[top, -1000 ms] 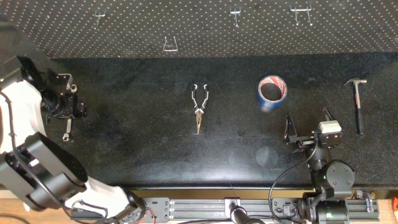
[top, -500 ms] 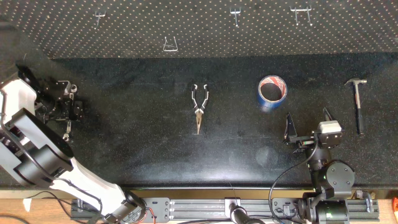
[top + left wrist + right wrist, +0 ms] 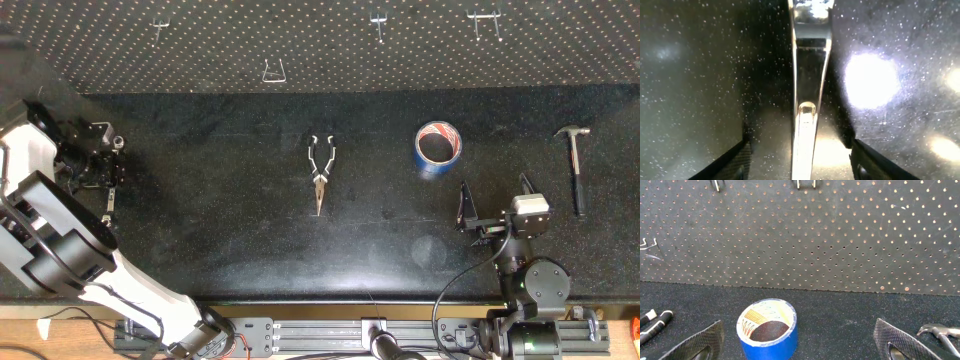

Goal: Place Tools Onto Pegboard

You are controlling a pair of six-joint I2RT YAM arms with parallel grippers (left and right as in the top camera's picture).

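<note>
One wrench [image 3: 107,207] lies flat on the table [image 3: 240,240], far left of frame. Left end effector [image 3: 799,152] straddles its shank, jaws spread, not gripping. Pick-up step, I'd judge; next: clench, lift toward pegboard [image 3: 320,40].

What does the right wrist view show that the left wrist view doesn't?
Right wrist, not left: the pegboard, the blue tape roll, the hammer head and pliers handles. Left wrist, not right: a shiny wrench lying between that arm's open jaws. Both: the black speckled mat and open jaws.
</note>
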